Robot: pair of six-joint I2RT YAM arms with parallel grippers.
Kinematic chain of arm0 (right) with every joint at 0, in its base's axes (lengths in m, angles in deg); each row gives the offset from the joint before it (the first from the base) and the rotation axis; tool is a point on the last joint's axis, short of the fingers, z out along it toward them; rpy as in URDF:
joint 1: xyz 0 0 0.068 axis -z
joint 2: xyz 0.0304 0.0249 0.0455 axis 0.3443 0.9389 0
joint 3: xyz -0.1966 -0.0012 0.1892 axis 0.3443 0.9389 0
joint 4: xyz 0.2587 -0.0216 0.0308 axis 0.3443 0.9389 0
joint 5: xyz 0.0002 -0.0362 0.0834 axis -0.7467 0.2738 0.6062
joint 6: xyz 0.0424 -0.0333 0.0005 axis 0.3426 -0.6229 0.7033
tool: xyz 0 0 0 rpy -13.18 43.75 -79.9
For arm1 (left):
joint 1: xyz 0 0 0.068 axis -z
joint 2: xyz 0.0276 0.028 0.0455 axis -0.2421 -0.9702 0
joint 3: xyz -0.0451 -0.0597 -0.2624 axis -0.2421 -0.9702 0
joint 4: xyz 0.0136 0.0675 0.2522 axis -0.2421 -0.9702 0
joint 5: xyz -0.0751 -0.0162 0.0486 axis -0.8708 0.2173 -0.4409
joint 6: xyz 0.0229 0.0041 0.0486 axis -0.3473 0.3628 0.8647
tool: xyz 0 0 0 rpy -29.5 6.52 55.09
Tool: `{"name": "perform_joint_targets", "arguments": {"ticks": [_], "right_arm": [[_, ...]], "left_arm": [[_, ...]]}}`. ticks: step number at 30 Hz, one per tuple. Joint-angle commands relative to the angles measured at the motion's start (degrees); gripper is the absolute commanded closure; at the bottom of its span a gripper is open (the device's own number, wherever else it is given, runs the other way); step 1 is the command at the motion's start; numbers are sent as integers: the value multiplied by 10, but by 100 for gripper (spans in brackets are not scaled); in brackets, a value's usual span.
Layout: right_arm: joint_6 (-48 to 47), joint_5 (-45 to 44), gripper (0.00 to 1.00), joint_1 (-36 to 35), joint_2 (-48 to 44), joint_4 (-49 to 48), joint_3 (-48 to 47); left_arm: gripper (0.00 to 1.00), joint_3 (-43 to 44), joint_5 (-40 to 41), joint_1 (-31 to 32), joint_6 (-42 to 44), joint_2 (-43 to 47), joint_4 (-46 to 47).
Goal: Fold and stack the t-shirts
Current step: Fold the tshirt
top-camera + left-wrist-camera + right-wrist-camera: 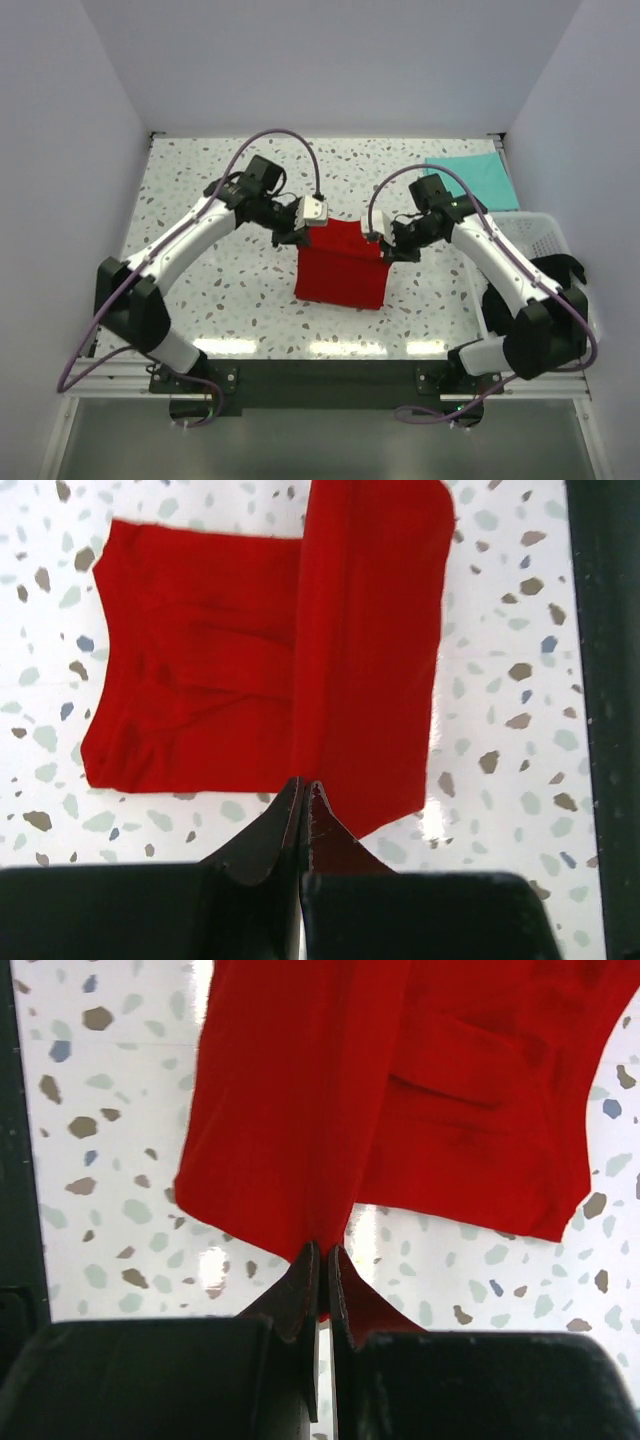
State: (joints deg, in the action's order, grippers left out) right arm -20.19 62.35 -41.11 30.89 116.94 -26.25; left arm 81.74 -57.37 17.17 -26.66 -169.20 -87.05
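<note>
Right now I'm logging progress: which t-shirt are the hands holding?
The red t-shirt in the middle: left hand and right hand each pinch it partway along a side. The teal t-shirt lies untouched at the far right corner.

I work over a white table (200, 190) flecked with grey, brown and bluish chips. Plain pale walls (330, 60) close it in on the left, right and far sides. A dark band (320, 375) runs along its near edge, and just beyond that band the top shows bright patches of glare (340, 347). A white lattice basket (545, 235) stands at the right edge, about midway between near and far.
</note>
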Motion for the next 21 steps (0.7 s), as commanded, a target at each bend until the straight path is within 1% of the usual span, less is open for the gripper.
{"name": "perform_joint_targets", "arguments": {"ticks": [1, 3, 4, 7, 8, 11, 14, 16, 18, 19, 21], "right_arm": [[-22, 15, 100, 25, 65, -21, -52], [-16, 14, 100, 30, 107, -39, -81], [-10, 13, 100, 31, 148, -46, -91], [-3, 13, 100, 43, 203, -69, -115], [-3, 9, 100, 45, 234, -86, -118], [-1, -9, 100, 52, 289, -128, -120], [23, -9, 100, 52, 326, -149, -117], [30, -2, 100, 48, 334, -159, -106], [36, -9, 100, 35, 330, -182, -78], [32, -33, 100, 25, 327, -184, -67], [22, -45, 100, 7, 304, -195, -37]], "left_arm": [[100, 74, -10, -50, 25, -88, 14], [100, 96, -10, -59, 28, -125, 33], [100, 111, -9, -67, 27, -156, 42], [100, 128, 2, -78, 18, -212, 84], [100, 129, 6, -81, 16, -223, 93], [100, 116, 15, -86, 5, -257, 125], [100, 80, 21, -86, -9, -268, 154], [100, 49, 24, -86, -23, -265, 164], [100, 19, 20, -86, -26, -243, 171], [100, -15, 20, -86, -37, -233, 176], [100, -66, 17, -86, -39, -202, 175]]}}
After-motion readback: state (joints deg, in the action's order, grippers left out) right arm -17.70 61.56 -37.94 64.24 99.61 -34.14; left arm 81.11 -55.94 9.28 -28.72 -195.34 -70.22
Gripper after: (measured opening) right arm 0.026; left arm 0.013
